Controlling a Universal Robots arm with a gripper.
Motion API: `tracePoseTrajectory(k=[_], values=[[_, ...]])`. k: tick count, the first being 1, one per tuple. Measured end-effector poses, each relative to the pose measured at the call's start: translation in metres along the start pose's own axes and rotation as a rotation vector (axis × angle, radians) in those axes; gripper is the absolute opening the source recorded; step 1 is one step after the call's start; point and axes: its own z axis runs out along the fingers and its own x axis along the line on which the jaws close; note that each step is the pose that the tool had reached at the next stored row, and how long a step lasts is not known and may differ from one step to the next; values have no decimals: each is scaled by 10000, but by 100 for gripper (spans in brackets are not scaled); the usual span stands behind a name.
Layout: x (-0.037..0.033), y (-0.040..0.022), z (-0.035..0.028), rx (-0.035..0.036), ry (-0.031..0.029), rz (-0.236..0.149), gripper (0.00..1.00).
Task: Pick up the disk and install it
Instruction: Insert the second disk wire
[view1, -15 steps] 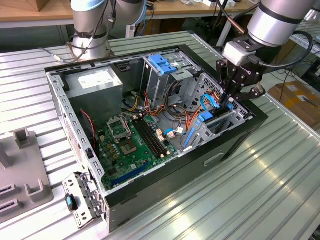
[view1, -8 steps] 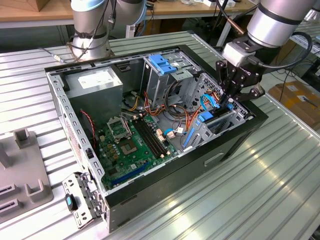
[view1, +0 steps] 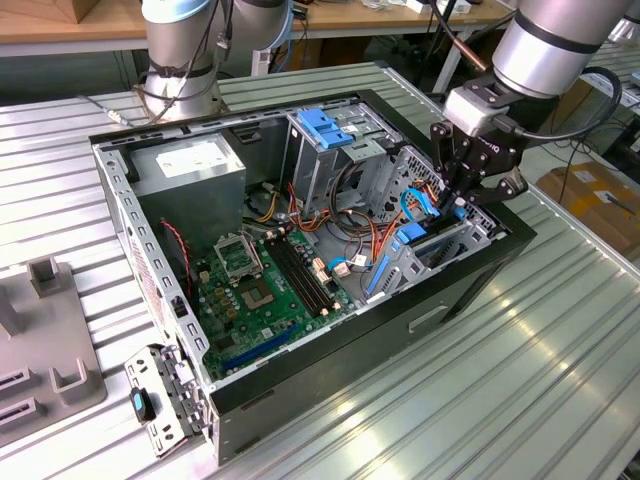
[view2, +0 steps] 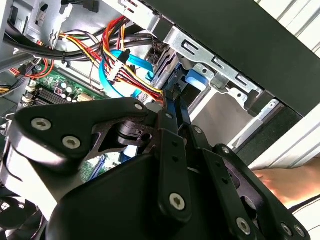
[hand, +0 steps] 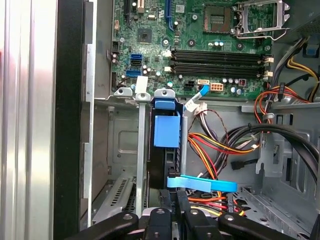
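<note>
- End effector (view1: 462, 200) lowered into the open computer case (view1: 470, 290), at the drive bay (view1: 440, 245) near the front corner on the exterior view's right.
- In the first wrist view, black fingers (hand: 181, 202) drawn close together, pinching the near edge of a thin dark slab that stands on edge in the bay; gap between them very narrow.
- Slab probably the disk (hand: 167, 165): dark edge only, partly covered by a blue plastic carrier tab (hand: 166, 131), so casing and label not readable from here.
- Disk sunk between the grey metal bay rails (hand: 141, 150), upright, just beside the case's front wall.
- Flat blue data cable (hand: 202, 183) lying across just beside the fingers; red, yellow and black power wires (hand: 220, 145) bundled near it.
- Green motherboard (view1: 265, 290) on the case floor, well apart from the bay.
- Case resting on a ribbed metal counter (view1: 560, 380).
- In the second wrist view, end effector linkage (view2: 172, 150) close to the bay opening.
</note>
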Motion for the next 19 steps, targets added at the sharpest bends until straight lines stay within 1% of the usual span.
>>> tracePoseTrajectory(k=[6, 11, 13, 15, 19], values=[[-1, 2, 18, 0, -1, 28, 16], [0, 3, 60, 2, 0, 210, 16], [0, 2, 61, 2, 3, 210, 16], [0, 3, 78, 2, 8, 210, 16], [0, 3, 84, 2, 1, 210, 16]])
